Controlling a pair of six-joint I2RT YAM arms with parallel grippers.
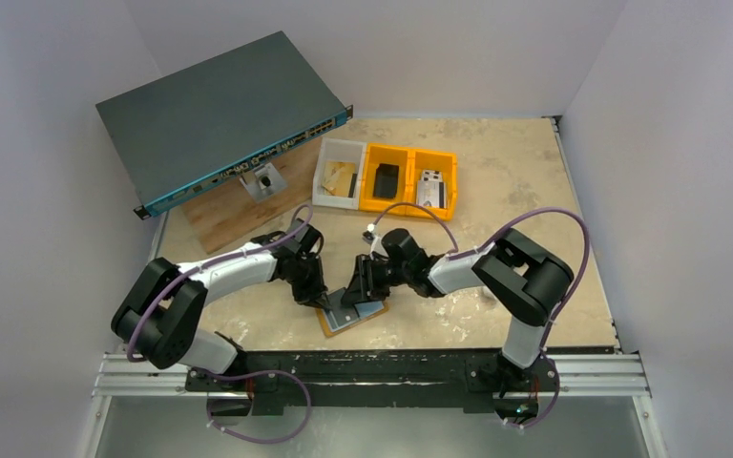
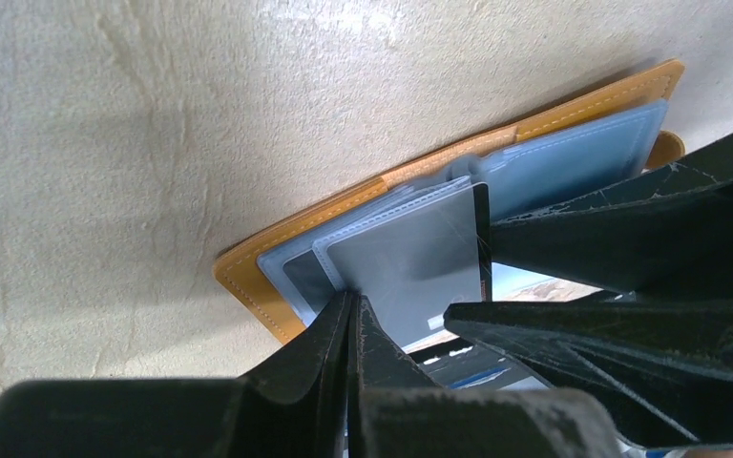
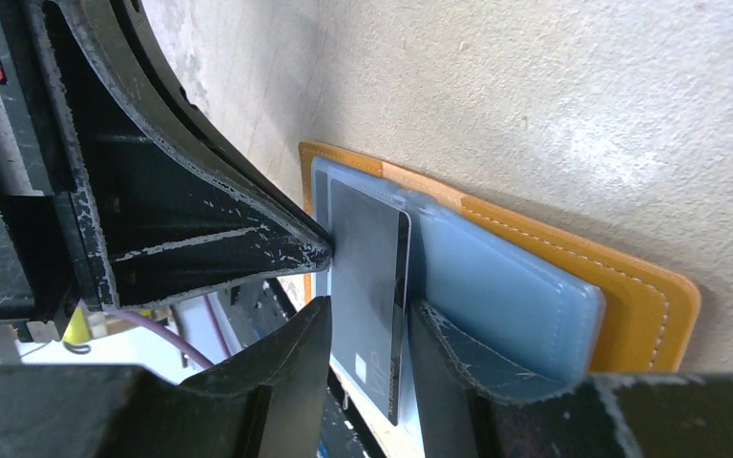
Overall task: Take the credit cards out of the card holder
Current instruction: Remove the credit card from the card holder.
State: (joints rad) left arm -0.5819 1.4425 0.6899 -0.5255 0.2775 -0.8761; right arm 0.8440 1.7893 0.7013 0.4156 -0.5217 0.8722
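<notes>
The tan-orange card holder (image 1: pixel 336 326) lies open near the table's front edge, its pale blue sleeves up (image 2: pixel 573 157) (image 3: pixel 506 286). My left gripper (image 1: pixel 317 298) is shut, and its tips (image 2: pixel 353 310) press on a clear sleeve at the holder's left part. My right gripper (image 1: pixel 361 292) (image 3: pixel 370 329) has its jaws apart on either side of a dark grey card (image 3: pixel 367 258) that stands tilted up out of the holder. The card's edge (image 2: pixel 482 234) shows in the left wrist view. A plain pale blue sleeve lies under it.
A blue-grey network switch (image 1: pixel 219 114) sits on a wooden board at the back left. A white bin (image 1: pixel 323 179) and two orange bins (image 1: pixel 367 172) (image 1: pixel 450 181) stand at the back middle with small items inside. The metal base rail (image 1: pixel 372 372) runs just in front of the holder.
</notes>
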